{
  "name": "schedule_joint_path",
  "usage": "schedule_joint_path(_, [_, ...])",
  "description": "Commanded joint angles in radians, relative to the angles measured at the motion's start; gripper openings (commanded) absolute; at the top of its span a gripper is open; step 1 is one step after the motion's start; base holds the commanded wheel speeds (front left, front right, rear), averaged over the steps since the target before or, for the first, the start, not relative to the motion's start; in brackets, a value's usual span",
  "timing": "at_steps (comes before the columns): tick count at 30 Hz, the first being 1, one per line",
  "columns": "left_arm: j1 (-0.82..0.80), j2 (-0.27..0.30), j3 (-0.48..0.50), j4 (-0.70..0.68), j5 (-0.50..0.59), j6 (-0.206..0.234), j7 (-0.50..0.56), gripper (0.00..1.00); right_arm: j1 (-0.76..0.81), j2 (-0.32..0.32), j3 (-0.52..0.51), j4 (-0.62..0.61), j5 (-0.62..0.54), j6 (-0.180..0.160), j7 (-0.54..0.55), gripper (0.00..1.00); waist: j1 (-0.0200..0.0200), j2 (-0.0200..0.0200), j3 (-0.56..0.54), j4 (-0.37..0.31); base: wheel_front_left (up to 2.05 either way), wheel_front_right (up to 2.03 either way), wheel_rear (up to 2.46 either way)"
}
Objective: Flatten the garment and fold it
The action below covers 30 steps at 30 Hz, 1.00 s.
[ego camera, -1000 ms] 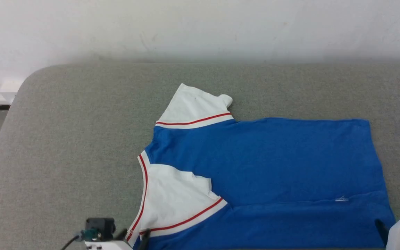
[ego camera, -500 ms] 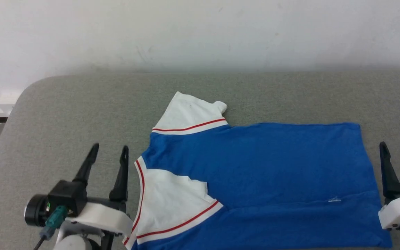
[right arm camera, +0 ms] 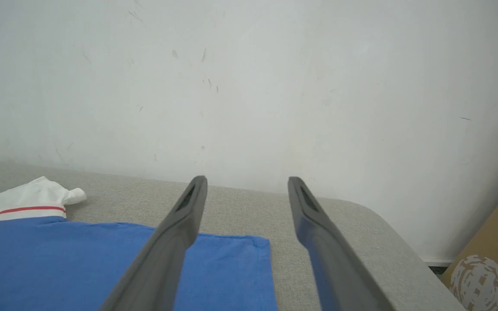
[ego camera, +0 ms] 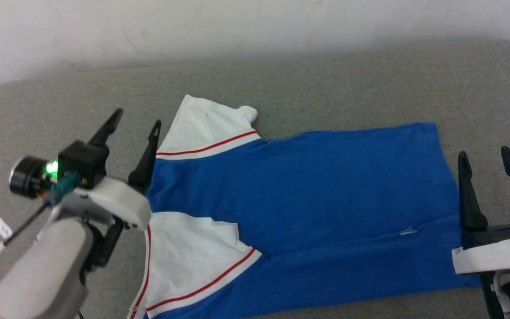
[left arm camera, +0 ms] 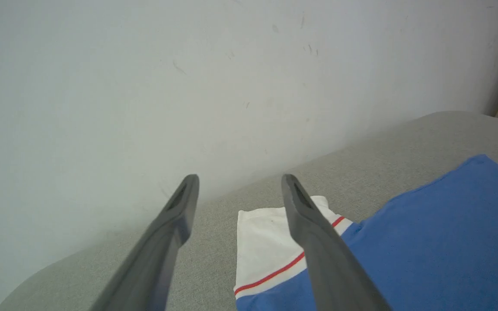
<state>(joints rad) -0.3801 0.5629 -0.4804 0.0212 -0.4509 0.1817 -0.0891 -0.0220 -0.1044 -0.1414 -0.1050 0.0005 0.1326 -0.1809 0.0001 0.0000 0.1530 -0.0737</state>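
Head view took in most of the garment [ego camera: 308, 186], lying flat on the grey woven pad [ego camera: 326, 84], collar end toward the robot's left, hem toward its right. Blue knit body, smooth with one long crease low down near a tiny white logo [ego camera: 408, 231]. Near white sleeve [ego camera: 193, 248] was folded in over the blue; far sleeve [ego camera: 206, 128] stuck out toward the wall, its cuff corner curled. Thin red stripe ran along each sleeve seam and the collar.

Left gripper [ego camera: 137, 117] hung at the collar side, fingers spread wide, nothing in them. Right gripper [ego camera: 483, 152] stood just off the hem edge, also spread wide and holding nothing.

Left wrist view gave the far sleeve [left arm camera: 266, 242] between and behind its tapered matte-dark fingers [left arm camera: 180, 224]. Right wrist view added the hem corner [right arm camera: 257, 246], the pad's rounded end and a brown cardboard box [right arm camera: 495, 242]. Scuffed white wall [right arm camera: 249, 86] behind.
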Motion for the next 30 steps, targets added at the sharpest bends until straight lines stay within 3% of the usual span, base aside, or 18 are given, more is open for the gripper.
schedule_joint_path(1, [-0.075,0.016,-0.008,0.031,0.004,-0.033,0.045,1.00,-0.027,0.008,0.015,-0.006,0.005,-0.002,-0.013,1.00,-0.0001,0.0000,0.108,-0.091,0.00,0.00,0.00])
schedule_joint_path(7, [-0.347,0.063,-0.069,0.239,0.005,-0.200,0.288,1.00,-0.089,0.023,0.075,0.001,0.036,-0.002,-0.037,1.00,-0.0001,0.0000,0.228,-0.178,0.00,0.00,0.00])
schedule_joint_path(12, [-0.529,0.078,-0.108,0.426,-0.054,-0.292,0.519,1.00,-0.127,0.033,0.107,0.015,0.060,-0.002,-0.051,1.00,-0.0001,0.0000,0.297,-0.244,0.00,0.00,0.00])
schedule_joint_path(19, [-0.693,0.094,-0.147,0.555,-0.157,-0.310,0.789,1.00,-0.144,0.044,0.129,0.031,0.091,-0.002,-0.065,1.00,-0.0001,0.0000,0.352,-0.295,0.00,0.00,0.00])
schedule_joint_path(30, [-0.745,0.125,-0.163,0.640,-0.181,-0.310,0.887,1.00,-0.154,0.051,0.136,0.055,0.106,-0.002,-0.074,1.00,-0.0001,0.0000,0.390,-0.321,0.00,0.00,0.00])
